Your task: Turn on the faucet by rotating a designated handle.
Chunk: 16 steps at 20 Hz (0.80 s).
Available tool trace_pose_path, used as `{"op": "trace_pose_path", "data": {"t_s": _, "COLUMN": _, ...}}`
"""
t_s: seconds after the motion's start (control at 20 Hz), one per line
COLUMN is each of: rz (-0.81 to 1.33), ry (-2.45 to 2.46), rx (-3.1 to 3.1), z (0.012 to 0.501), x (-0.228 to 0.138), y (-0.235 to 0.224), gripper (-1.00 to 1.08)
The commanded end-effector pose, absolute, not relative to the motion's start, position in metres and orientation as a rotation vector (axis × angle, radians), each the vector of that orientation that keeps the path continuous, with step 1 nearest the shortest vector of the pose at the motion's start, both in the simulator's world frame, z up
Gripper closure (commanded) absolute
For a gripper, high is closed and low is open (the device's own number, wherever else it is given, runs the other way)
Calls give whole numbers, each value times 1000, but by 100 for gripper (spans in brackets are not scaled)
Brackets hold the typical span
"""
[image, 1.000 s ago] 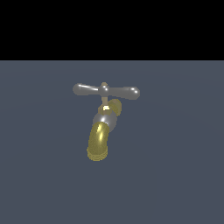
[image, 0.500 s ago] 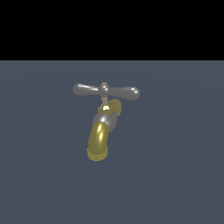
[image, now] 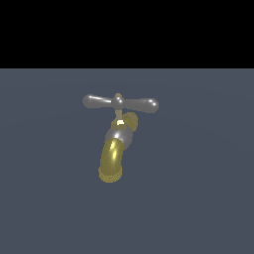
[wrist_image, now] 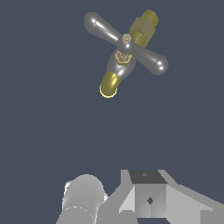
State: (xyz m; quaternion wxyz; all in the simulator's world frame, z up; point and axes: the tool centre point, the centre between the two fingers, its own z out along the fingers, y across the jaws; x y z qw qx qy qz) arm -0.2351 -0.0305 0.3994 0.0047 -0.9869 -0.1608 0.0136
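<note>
**One arm well short of the handle: approach first, then push an end**

One gripper [wrist_image: 144, 192] shows its pale body and one finger at the edge of the wrist view. Only one fingertip is in sight, so I cannot tell whether it is open or closed. It appears nowhere in the exterior view, which I take to mean the arm is well apart from its target.

Farther off, across bare grey floor [image: 198, 208], stands the faucet [image: 117, 144]. Its brass spout [image: 112, 161] curves down toward the exterior camera, with a grey collar [image: 119, 135] above it. On top, on a short brass stem, sits the handle [image: 120, 102]. It is a slim grey crossbar with two rounded ends, lying roughly level across the exterior view.

The step in hand looks like the approach. To do it well, I judge the arm should come down beside one rounded end, not over the middle, where a push would barely turn the bar. Contact near the tip gives the best leverage. The push should follow the arc around the stem. The main risks are sliding off the glossy end and bumping the spout.
</note>
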Motion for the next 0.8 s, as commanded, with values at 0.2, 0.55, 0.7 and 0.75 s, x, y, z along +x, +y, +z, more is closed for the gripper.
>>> {"op": "trace_pose_path", "data": {"t_s": 0.2, "rz": 36, "ry": -762, "rx": -3040, "z": 364, "x": -220, "y": -42, "gripper": 108}}
{"op": "trace_pose_path", "data": {"t_s": 0.55, "rz": 29, "ry": -1033, "rx": -2962, "z": 326, "x": -201, "y": -52, "gripper": 108}}
{"op": "trace_pose_path", "data": {"t_s": 0.7, "rz": 26, "ry": -1146, "rx": -2921, "z": 310, "x": -192, "y": -55, "gripper": 108}}
{"op": "trace_pose_path", "data": {"t_s": 0.75, "rz": 25, "ry": -1184, "rx": -2907, "z": 305, "x": -189, "y": -56, "gripper": 108}}
